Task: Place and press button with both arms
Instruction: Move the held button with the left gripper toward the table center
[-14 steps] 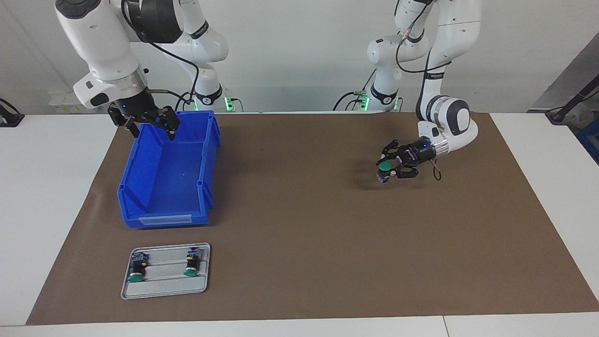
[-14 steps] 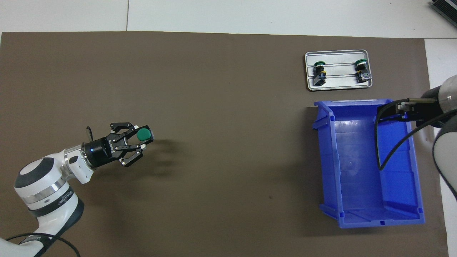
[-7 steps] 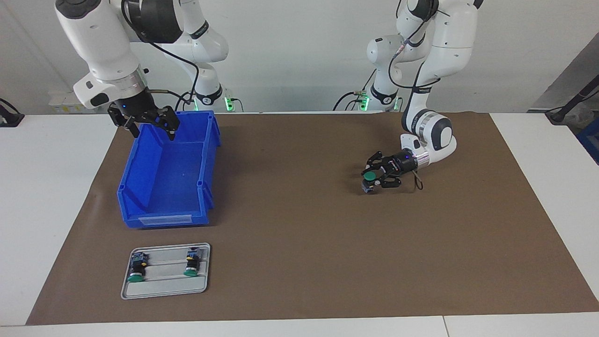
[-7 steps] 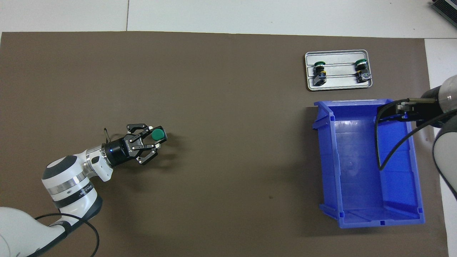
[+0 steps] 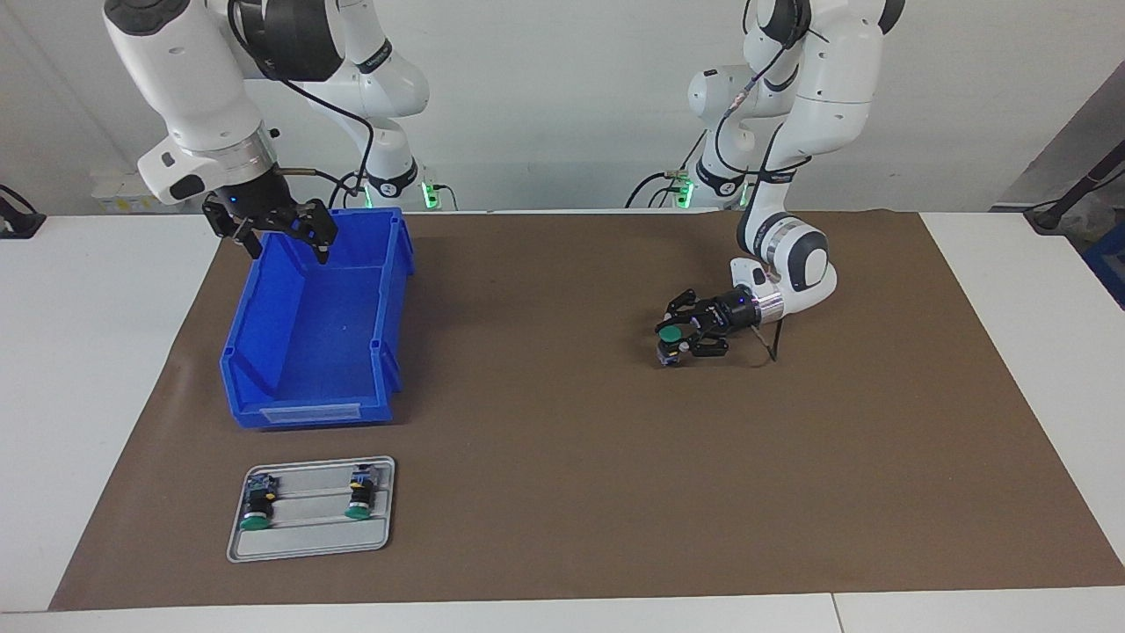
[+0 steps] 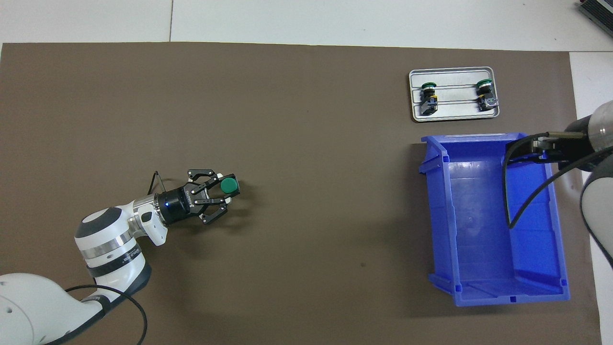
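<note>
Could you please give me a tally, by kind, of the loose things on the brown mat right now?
Green-capped buttons: 3, one held upright in the left gripper over the mat, two lying on the tray
Blue bins: 1
Grey trays: 1
Total: 5

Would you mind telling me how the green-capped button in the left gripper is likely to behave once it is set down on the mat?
The button, held in the left gripper, looks rigid and probably light. Its round cap overhangs a narrower body, so stood on its block end it may tip. On its side, like the two buttons on the tray, it could roll.
</note>
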### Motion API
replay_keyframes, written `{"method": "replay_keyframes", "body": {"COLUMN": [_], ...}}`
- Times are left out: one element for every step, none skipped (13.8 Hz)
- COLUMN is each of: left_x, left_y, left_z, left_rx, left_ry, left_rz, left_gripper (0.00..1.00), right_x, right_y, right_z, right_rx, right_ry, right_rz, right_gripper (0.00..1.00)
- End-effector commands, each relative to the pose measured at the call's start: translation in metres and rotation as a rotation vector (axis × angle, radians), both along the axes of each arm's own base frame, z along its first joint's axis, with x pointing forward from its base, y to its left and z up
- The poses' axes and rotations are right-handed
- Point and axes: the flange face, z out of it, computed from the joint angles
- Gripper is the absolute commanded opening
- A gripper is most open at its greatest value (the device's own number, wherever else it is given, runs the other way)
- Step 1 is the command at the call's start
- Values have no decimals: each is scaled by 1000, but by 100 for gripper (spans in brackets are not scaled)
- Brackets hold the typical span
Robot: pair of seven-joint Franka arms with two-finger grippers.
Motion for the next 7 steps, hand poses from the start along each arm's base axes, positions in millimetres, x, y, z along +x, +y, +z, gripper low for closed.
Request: {"method": "replay_keyframes", "body": {"left_x": [-6, -7, -8, -8, -9, -11, -12], "left_y": [-15, -15, -19, -25, -36, -48, -55], "left_z": [-10, -13, -13, -12, -11, -10, -10], "left_rx": [21, 25, 25, 15, 1, -7, -11], "left_ry": [-17, -14, -15, -14, -11, -8, -3], "left_rz": [-12, -11, -19, -12, -4, 0, 11], "left_gripper": [13, 14, 14, 14, 15, 15, 16], "right_x": [-4, -4, -4, -4, -4, -4, -4], "right_y": [0, 0, 0, 0, 0, 0, 0], "right_z": [3, 3, 3, 3, 3, 3, 3], "right_rx": [6, 7, 7, 6, 7, 7, 7], "right_ry": [-16, -16, -16, -16, -16, -16, -16], "right_rz": [20, 20, 20, 20, 20, 20, 20], "right_gripper": [100, 100, 100, 100, 100, 100, 100]}}
